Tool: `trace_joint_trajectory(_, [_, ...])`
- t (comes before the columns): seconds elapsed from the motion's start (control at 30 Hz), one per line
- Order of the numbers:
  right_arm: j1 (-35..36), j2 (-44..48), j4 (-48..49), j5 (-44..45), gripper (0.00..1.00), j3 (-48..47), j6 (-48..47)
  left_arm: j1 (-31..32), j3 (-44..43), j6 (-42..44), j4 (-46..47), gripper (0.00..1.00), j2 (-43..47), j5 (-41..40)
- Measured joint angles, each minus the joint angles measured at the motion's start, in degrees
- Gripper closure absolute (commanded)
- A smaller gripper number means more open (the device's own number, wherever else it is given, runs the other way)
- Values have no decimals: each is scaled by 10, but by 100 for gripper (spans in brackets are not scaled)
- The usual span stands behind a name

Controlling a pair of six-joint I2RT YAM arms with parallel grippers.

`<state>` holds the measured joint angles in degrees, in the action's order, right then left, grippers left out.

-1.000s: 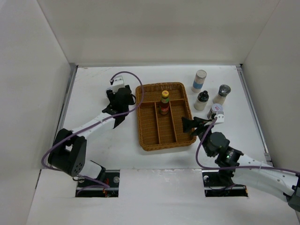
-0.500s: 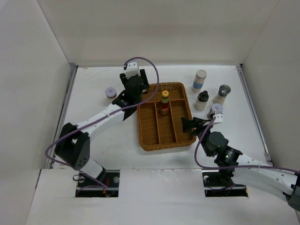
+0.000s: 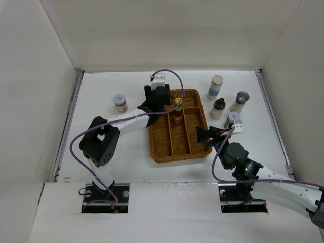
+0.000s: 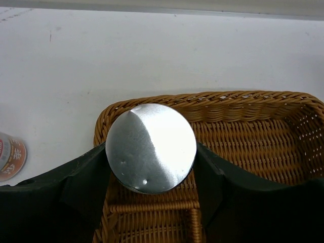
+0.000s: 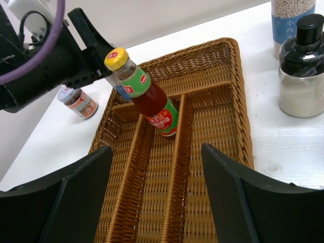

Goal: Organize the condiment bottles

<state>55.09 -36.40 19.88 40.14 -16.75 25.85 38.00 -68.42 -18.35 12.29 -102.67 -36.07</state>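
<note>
Silver-capped jar point(image 4: 151, 142), clamped in left gripper point(image 4: 151, 154), swung from frame left to over tray point(image 4: 238, 96) upper-left corner, drop-in likely next; right gripper point(image 5: 156, 152) spread.

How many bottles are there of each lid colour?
Yellow lid: 1
Black lid: 1
Grey lid: 1
Silver lid: 1, held by the left gripper
White lid, blue band: 1
White lid, red marks: 2
Total: 7
</note>
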Motion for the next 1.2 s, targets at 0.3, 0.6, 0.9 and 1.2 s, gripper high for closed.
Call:
trace_joint_trajectory(0.3, [-5, 16, -2, 0, 27, 4, 1, 8, 52, -4, 43, 6, 34, -18])
trace_joint_trajectory(0.6, [-32, -16, -101, -5, 70, -107, -1, 40, 236, -32, 137, 10, 348, -26])
trace_joint_trajectory(0.9, [-246, -221, -202, -68, 31, -376, -45, 111, 546, -129, 252, 11, 489, -23])
trace_joint_trajectory(1.2, [-422, -494, -263, -200, 0, -550, -68, 111, 579, -158, 407, 10, 391, 10])
